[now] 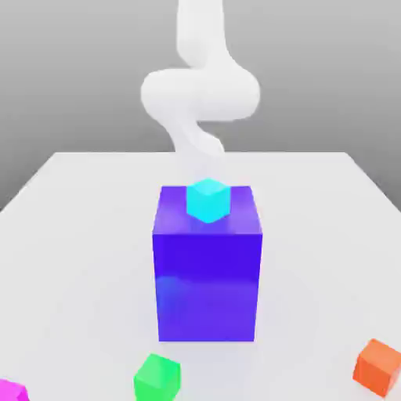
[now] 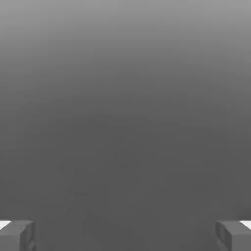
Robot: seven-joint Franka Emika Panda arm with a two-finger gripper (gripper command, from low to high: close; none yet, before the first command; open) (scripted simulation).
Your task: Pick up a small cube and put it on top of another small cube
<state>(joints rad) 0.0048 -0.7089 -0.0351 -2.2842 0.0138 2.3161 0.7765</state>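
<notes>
White tabletop [image 1: 86, 258]: stretching under a gray backdrop
Cyan cube [image 1: 208, 200]: resting on the blue block [image 1: 207, 286], exterior view
Gripper [image 2: 125, 236]: spreading its fingers wide, hand view
Green [image 1: 157, 379], orange [image 1: 377, 368], magenta [image 1: 12, 391] cubes: lying around

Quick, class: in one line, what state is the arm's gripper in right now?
Gripper: open, fingers wide apart, holding nothing.

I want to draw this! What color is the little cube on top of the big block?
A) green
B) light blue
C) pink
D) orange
B, the little cube sitting on the big block is light blue.
</notes>
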